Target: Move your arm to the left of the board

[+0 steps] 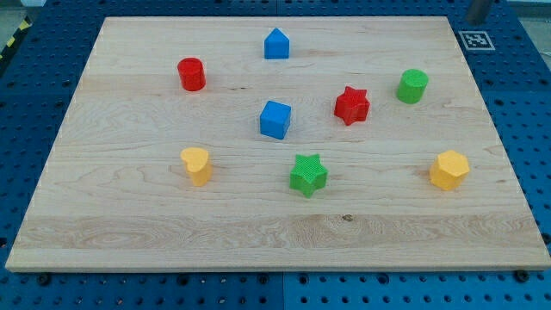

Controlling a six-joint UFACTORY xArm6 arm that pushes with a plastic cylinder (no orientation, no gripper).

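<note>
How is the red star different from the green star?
The red star is red, and the green star is green. The red star sits nearer the view's top and further to the view's right; the green star sits lower, nearer the view's bottom edge of the board. The red star's nearest neighbour is the green cylinder; the green star's is the blue cube. Both are star-shaped and look about the same size. My tip is in view at the top right.

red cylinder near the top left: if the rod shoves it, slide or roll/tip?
Probably slides. The red cylinder stands upright on its flat end on the smooth wooden board, so rolling seems unlikely. It looks squat, so tipping seems unlikely too. Its round side may let it slip off an off-centre push. My tip is in view at the top right.
</note>
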